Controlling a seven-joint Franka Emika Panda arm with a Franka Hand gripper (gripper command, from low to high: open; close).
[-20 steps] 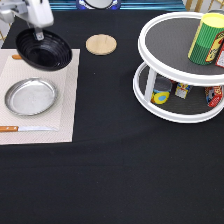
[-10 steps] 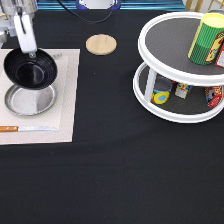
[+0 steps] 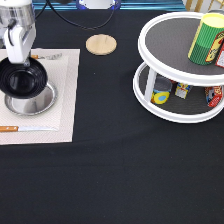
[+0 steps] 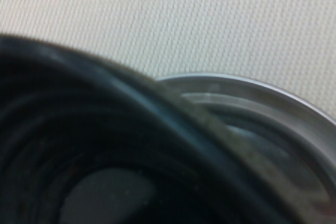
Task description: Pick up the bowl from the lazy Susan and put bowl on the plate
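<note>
On my desk (image 3: 115, 175): wooden coaster (image 3: 101, 44) near the exterior view's top, knife (image 3: 25, 129) on the beige mat (image 3: 65, 100), green can (image 3: 207, 40) atop the lazy Susan (image 3: 175, 55), small items on its lower tier. Plate (image 3: 42, 102) is half covered by the bowl (image 3: 22, 80); whether they touch, I can't tell (wrist cam shows bowl rim (image 4: 112, 115) over plate rim (image 4: 247, 100)). Hand (image 3: 19, 57) is clamped on the bowl's far rim.
</note>
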